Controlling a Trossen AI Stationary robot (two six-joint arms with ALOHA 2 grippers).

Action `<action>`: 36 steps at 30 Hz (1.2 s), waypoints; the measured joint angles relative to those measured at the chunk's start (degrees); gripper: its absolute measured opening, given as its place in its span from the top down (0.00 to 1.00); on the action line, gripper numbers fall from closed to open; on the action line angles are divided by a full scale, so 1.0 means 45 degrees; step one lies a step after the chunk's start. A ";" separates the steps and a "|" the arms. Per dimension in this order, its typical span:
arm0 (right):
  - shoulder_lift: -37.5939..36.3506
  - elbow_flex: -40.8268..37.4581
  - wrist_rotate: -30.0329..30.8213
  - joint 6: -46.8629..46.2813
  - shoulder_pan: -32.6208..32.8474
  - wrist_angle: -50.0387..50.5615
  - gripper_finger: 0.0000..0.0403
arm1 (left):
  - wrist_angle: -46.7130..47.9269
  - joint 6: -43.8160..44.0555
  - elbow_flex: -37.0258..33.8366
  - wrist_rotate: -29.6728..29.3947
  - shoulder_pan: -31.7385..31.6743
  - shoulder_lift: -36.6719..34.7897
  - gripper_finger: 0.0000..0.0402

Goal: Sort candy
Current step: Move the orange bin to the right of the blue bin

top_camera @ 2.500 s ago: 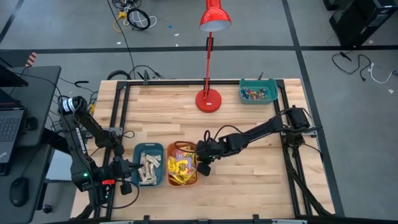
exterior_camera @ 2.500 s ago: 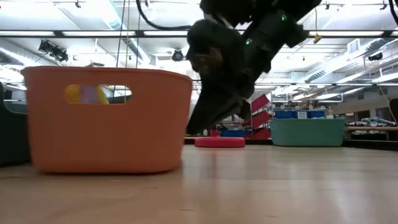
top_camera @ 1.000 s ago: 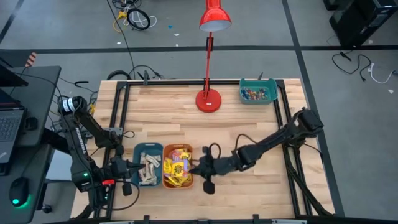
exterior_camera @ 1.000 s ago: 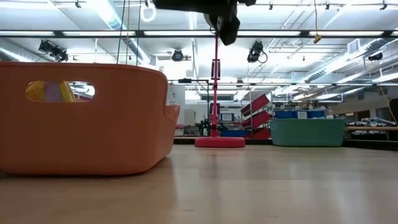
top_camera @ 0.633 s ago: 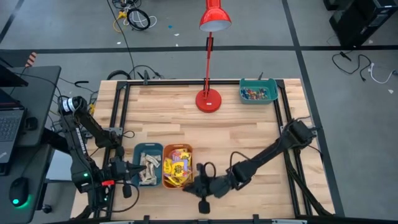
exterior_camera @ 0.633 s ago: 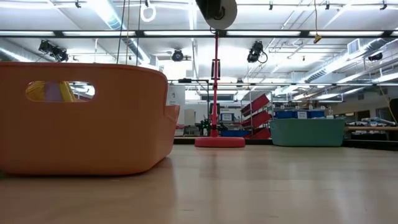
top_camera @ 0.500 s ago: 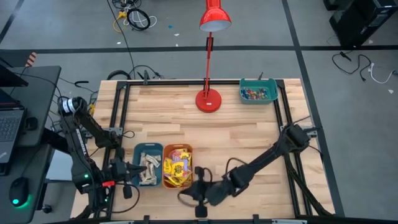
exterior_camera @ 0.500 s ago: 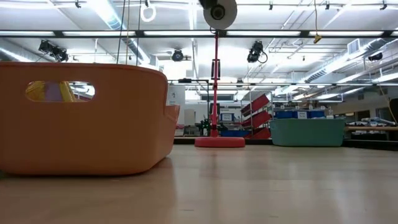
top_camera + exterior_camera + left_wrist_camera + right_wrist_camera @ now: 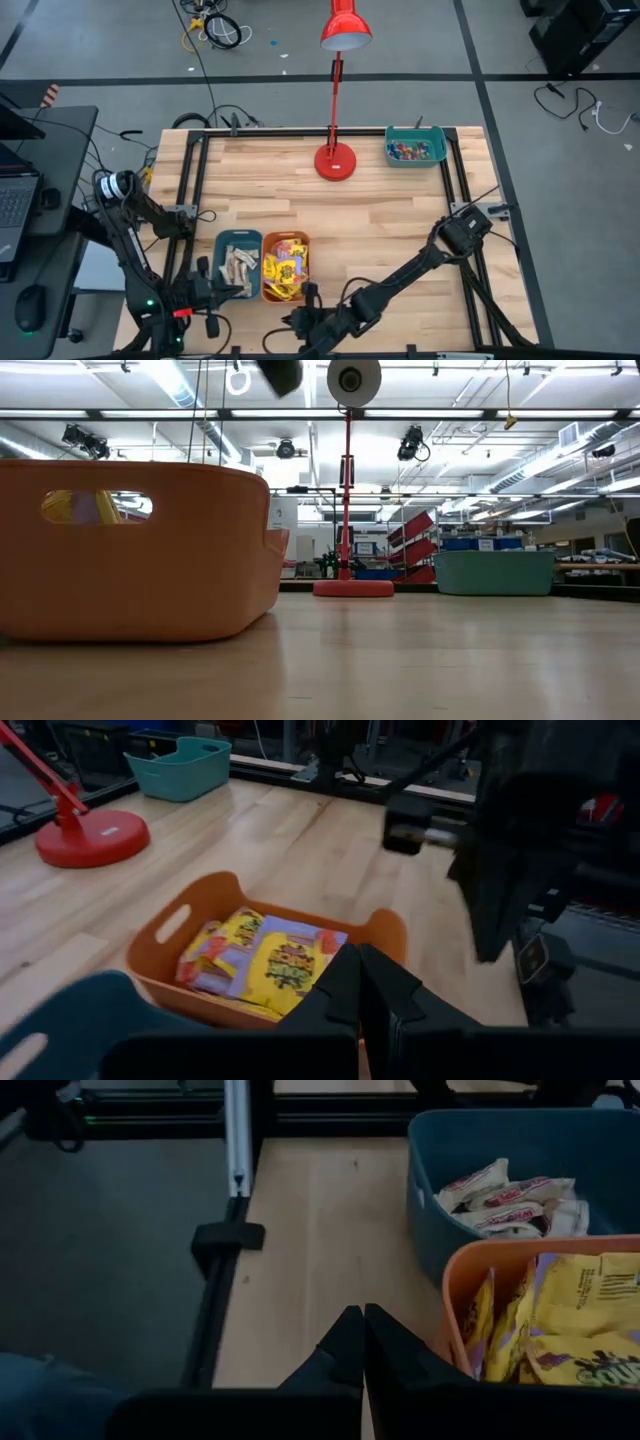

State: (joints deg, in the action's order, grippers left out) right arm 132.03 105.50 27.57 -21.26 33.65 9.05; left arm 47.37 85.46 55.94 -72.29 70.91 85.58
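Right gripper (image 9: 300, 322) and left gripper (image 9: 215, 290) — jaws closed, empty; orange bin (image 9: 140, 550) hides all but a glimpse of its yellow packets (image 9: 285, 268) in the low view.

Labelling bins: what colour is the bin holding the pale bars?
Dark teal-blue bin, clearest in the right wrist view.

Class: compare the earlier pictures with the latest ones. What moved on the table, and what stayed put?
The right hand pulled back from beside the orange bin to the table's near edge, shut and empty. The orange bin, nudged earlier, now sits against the dark teal bin. The left hand, lamp and far teal bin stayed.
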 joint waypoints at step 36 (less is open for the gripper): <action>0.0610 0.0240 0.0235 0.1010 -0.0739 -0.0872 1.00 | -0.0374 -0.0003 0.0039 -0.0461 0.0000 0.0277 1.00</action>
State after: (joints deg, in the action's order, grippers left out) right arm 134.78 106.59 28.63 -16.72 30.33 5.12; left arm 45.69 85.45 56.12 -74.37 70.91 86.83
